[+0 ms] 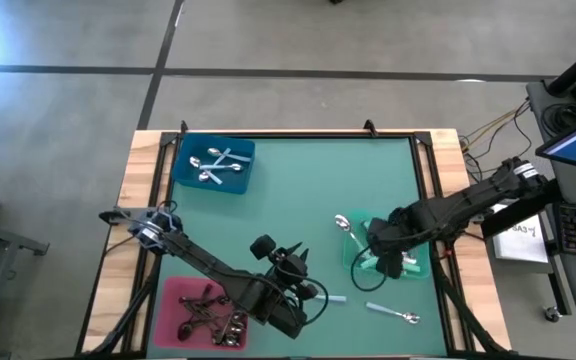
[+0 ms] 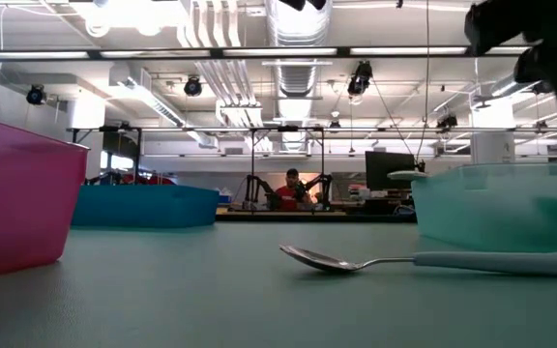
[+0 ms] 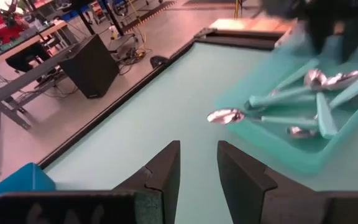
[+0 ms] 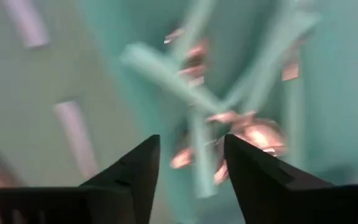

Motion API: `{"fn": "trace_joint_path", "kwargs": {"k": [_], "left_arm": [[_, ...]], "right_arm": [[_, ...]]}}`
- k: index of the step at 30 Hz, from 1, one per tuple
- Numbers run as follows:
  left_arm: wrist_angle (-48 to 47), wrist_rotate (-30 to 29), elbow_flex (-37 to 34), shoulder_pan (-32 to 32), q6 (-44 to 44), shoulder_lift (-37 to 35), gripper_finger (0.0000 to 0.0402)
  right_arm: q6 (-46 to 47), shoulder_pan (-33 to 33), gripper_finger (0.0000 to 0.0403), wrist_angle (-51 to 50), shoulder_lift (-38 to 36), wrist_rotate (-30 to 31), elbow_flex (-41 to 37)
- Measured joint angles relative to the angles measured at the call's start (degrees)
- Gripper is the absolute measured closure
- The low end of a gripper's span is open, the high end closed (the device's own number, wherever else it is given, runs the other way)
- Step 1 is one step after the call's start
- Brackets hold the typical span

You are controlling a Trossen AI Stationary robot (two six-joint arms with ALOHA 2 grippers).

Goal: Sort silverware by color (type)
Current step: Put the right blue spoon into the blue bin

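Spoon with light-blue handle (image 1: pixel 393 314), lying crosswise on the tabletop (image 1: pixel 298 190) just beside the green tray (image 1: pixel 360 262), is nearer the released, empty right gripper (image 1: pixel 396 268) than the released left gripper (image 1: pixel 303 262).

trays (image 1: pixel 180 170) – 3 | arms – 2 | loose light-blue-handled spoons (image 1: pixel 393 314) – 2

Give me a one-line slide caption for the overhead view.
Right gripper over the green tray of mint-handled spoons; left gripper beside the pink tray.
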Motion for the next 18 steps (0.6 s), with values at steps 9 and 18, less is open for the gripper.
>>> {"fn": "trace_joint_path", "kwargs": {"k": [9, 18], "left_arm": [[-3.8, 4.8, 0.0, -0.2, -0.5, 0.0, 0.0311], [-5.3, 5.0, 0.0, -0.7, -0.4, -0.1, 0.0311]], "right_arm": [[8.9, 12.9, 0.0219, 13.2, 6.3, -3.9, 2.8], [13.9, 21.0, 0.0240, 14.6, 21.3, -7.0, 2.2]]}}
